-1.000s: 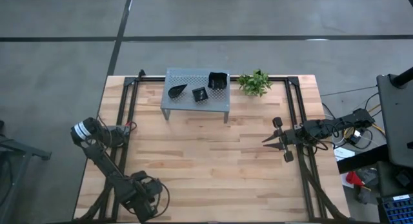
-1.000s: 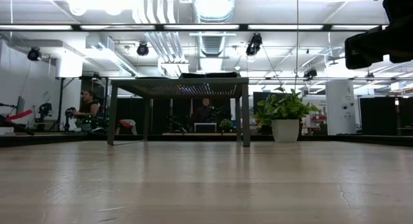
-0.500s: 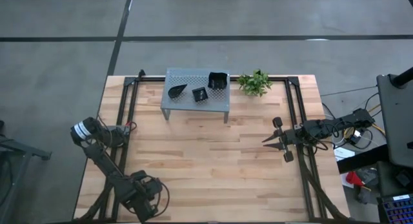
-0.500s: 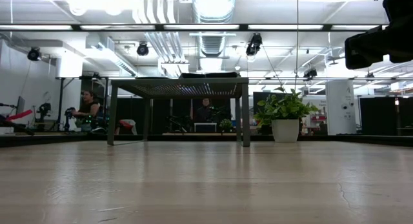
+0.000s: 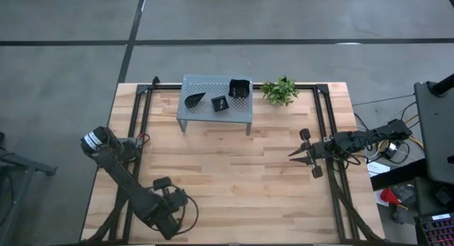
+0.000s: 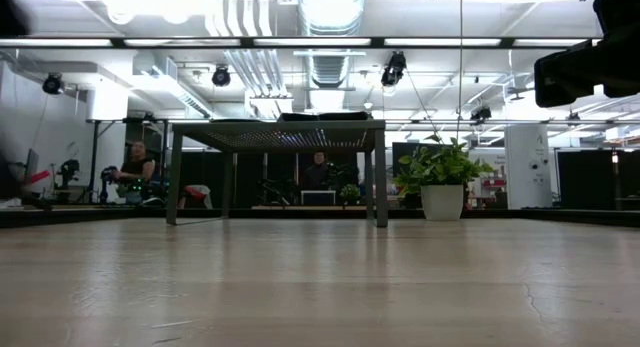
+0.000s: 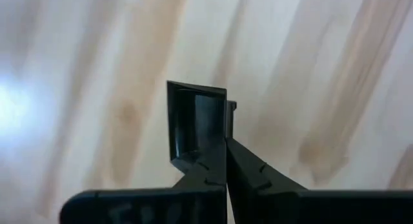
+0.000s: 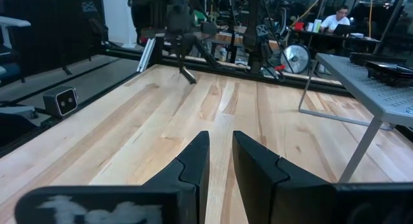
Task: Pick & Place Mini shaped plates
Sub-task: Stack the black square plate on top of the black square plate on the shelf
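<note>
1. Left arm has swung since the earlier high view: its wrist now sits further right along the near edge of the table (image 5: 234, 168), and the left gripper (image 5: 164, 183) points out over bare wood instead of tucking in toward the corner. Right arm and the dishes on the shelf lie as before.
2. Grey perforated shelf (image 5: 206, 84) stands at the far side of the table, a small green plant (image 5: 279, 91) just beside it. Three mini shaped plates rest on its top: a wavy-edged square (image 5: 240, 88), a tiny square (image 5: 220, 103), a leaf shape (image 5: 194, 99).
3. Handling, as a judgement: glossy black dishes look light, rigid and slick, likely chippable if dropped. A pinch across a raised rim seems the safest hold; the shallow centres offer nothing to grip.
4. Left gripper, in its wrist view (image 7: 226, 141): fingers pressed together with no gap, a small glossy black dish pinched between them, wood grain beyond. Well apart from the shelf.
5. Right gripper (image 5: 299, 154) waits over the right side of the table; wrist view (image 8: 220, 151) shows a narrow gap between the fingers, holding nothing.
</note>
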`<state>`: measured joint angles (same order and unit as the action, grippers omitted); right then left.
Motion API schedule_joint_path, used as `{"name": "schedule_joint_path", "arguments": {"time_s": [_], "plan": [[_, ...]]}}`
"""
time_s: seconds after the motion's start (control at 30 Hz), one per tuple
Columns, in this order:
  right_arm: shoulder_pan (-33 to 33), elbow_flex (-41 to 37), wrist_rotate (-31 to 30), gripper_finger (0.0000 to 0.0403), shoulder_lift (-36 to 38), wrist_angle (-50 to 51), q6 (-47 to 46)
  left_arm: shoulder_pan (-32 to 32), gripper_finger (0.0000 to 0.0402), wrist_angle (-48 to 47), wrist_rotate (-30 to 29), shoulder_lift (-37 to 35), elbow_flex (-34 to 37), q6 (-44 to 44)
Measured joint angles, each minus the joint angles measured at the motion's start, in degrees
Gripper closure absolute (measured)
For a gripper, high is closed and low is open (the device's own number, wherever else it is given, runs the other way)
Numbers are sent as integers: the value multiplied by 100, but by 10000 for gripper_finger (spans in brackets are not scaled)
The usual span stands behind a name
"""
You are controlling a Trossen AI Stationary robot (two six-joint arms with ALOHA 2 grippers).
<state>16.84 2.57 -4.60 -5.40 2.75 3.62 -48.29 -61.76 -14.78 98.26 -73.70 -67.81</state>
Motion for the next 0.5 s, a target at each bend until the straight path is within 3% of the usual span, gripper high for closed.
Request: {"name": "schedule_joint_path", "arguments": {"time_s": [0.5], "plan": [[0, 2, 0, 339, 1, 0, 0, 1270, 401, -211, -1587, -1, -1106, 2838]]}}
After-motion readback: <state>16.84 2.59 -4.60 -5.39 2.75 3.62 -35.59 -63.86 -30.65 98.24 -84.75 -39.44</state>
